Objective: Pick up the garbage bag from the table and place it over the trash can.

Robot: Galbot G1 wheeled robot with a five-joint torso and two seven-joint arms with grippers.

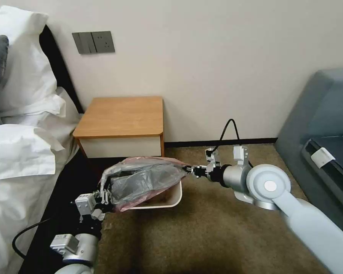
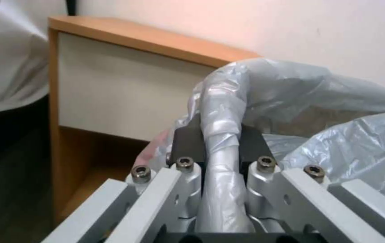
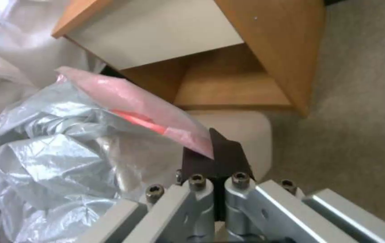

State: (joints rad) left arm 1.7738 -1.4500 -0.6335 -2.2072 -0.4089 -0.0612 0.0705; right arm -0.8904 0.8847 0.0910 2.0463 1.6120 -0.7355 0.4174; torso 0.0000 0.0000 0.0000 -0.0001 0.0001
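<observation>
Because both arms pinch opposite edges of the thin, crinkly grey garbage bag [image 1: 145, 182] with its pink-tinted rim, you have it stretched open directly above the small cream-white plastic trash can [image 1: 170, 201]. Your left end effector [image 1: 104, 195] clamps a bunched fold on the bed side of the can; your right end effector [image 1: 188, 169] nips the pink edge opposite. Behind the can, the orange-brown wooden nightstand [image 1: 122, 116] stands bare.

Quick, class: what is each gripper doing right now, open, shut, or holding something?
Left gripper: shut on the garbage bag, a bunched fold clamped between its pads.
Right gripper: shut on the garbage bag's pinkish edge, above the trash can.
</observation>
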